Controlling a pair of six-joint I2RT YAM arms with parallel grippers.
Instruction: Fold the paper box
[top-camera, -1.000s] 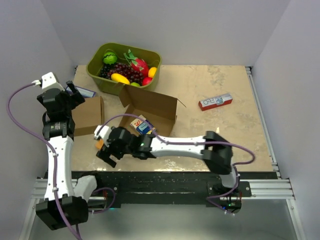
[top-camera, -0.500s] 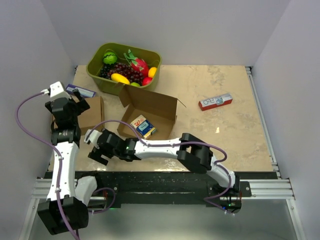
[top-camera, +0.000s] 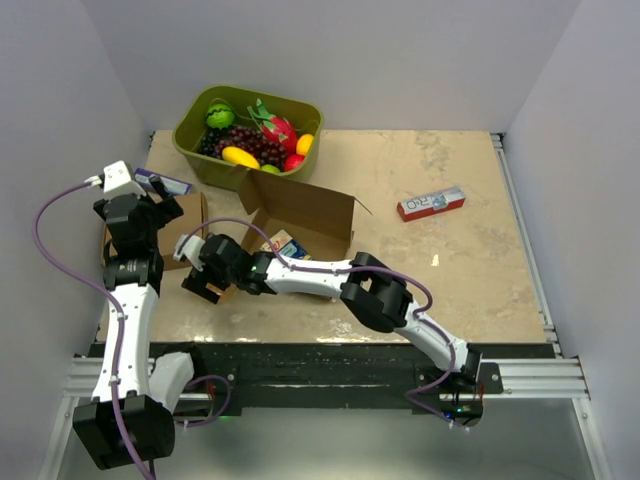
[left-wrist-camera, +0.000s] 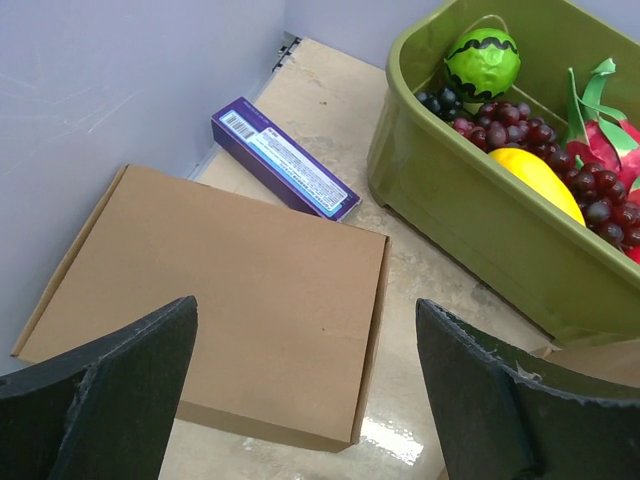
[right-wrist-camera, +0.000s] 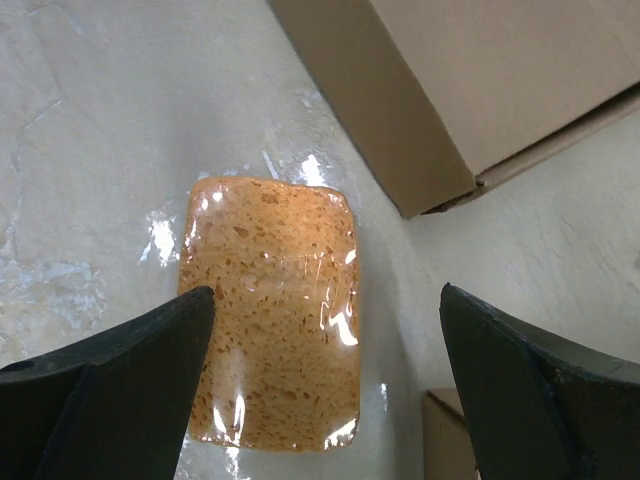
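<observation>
My right jaws gape over wrapped sponge near paper box; left jaws open above closed cardboard box.

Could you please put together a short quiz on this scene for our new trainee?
1. True or false: the right gripper is clamped on the sponge.
2. What lies in the green tub? A) fruit B) a sponge C) a purple carton
3. Fill in: the left gripper is ___.
Key: 1 false, it is open above the wrapped sponge, which lies on the table; 2 A; 3 open.
</observation>
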